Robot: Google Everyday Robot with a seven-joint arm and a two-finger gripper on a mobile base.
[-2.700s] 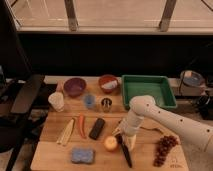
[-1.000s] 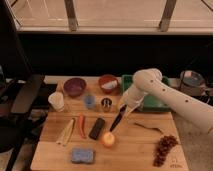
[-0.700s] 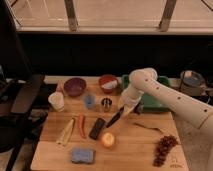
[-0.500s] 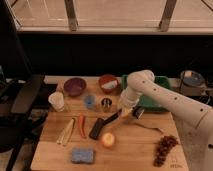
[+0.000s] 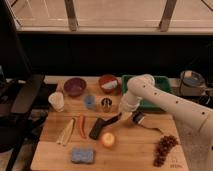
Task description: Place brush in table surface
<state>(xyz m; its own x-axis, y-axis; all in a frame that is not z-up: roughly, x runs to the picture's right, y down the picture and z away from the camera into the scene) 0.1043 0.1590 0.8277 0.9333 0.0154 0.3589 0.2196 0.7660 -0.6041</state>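
Note:
My gripper (image 5: 124,113) hangs from the white arm (image 5: 150,92) over the middle of the table surface (image 5: 130,152), a light-brown plank top. It is shut on the brush (image 5: 112,120), a slim black utensil that slants down to the left. The brush's low end reaches the flat black block (image 5: 96,129), just above the orange fruit (image 5: 107,139). I cannot tell whether the brush touches the wood.
A carrot (image 5: 81,125) and a pale yellow piece (image 5: 66,132) lie left of the block. A blue sponge (image 5: 81,155) is in front, grapes (image 5: 164,149) front right. The small dark chunk right of the gripper is the brush's head; a separate wiry piece lies on the table. Bowls, cups and a green tray (image 5: 161,80) stand at the back.
The arm has risen with the brush, from low by the orange fruit to above the middle of the table. The brush's low end has moved across to the black block.

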